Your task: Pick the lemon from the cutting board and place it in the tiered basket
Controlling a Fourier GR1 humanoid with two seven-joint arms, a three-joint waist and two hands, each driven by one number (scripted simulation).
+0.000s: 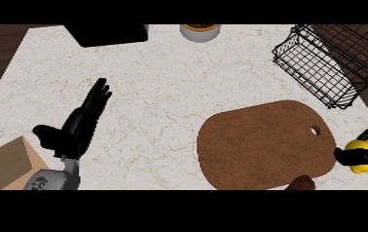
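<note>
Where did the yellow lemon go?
In the head view the lemon is at the far right edge, just off the cutting board, with the right robot hand curled round it. The wire basket sits farther up the counter.

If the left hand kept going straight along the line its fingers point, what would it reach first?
The left hand, open with fingers pointing up and slightly right, has bare counter ahead. Carried on, that line seems to reach the black object at the counter's far edge first, though height is unclear.
</note>
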